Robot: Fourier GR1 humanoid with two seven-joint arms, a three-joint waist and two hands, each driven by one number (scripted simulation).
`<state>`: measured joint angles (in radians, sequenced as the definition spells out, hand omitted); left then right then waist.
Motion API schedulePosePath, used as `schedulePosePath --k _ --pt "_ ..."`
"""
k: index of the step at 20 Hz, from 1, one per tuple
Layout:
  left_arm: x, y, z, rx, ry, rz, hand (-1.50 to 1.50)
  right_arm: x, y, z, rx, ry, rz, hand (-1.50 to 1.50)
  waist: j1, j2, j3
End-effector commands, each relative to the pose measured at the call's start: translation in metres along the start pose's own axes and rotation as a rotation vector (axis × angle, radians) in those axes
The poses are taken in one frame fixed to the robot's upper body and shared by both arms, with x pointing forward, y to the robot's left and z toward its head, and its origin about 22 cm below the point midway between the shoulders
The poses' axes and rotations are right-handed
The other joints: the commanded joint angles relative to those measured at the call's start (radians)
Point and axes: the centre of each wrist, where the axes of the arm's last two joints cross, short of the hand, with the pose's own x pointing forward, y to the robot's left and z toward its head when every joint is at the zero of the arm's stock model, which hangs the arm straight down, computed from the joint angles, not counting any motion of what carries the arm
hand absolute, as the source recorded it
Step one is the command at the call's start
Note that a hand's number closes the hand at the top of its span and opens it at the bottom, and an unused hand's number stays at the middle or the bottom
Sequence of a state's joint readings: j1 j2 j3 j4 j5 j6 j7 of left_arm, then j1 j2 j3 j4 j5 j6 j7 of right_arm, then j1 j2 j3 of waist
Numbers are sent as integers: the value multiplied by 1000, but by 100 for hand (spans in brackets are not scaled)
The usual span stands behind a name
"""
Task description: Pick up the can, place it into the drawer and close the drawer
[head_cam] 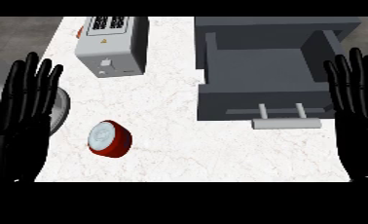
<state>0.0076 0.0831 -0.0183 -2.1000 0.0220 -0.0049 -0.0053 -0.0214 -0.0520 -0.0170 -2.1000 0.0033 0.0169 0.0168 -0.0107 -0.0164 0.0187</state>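
A red can [109, 140] with a silver lid lies on the white marble counter [215, 150] at the lower left. The grey drawer [266, 74] stands pulled open at the upper right, its inside bare, with a light handle [286, 122] on its front. My left hand [27, 106] rests open at the left edge, fingers up, a little left of the can and not touching it. My right hand [351, 106] rests open at the right edge, beside the drawer's front corner.
A grey toaster [114, 45] stands at the back left of the counter. A round dark plate rim [61, 108] shows partly behind my left hand. The counter's left edge drops to a dark floor.
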Motion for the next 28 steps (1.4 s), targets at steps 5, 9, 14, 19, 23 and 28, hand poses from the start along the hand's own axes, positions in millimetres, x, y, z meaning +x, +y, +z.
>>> schedulePosePath --k 5,9,14,19,23,28 --pt "10 -16 14 -340 -84 200 -150 7 -7 12 0 -31 52 -150 4 13 -19" --pt "7 3 33 -346 307 55 -150 -16 -9 20 -82 296 69 -150 19 14 -18" --pt "34 7 53 -357 334 66 -150 5 -16 27 -86 321 51 -150 14 14 -19" --pt "52 14 49 -347 362 52 -150 -11 -17 43 -84 320 63 -150 12 15 -19" --pt "36 34 51 -301 379 92 -150 -10 -27 48 -88 316 78 -150 11 15 -19" --pt "20 28 41 -259 395 69 -150 -19 -46 65 -101 320 67 -150 8 16 -19"
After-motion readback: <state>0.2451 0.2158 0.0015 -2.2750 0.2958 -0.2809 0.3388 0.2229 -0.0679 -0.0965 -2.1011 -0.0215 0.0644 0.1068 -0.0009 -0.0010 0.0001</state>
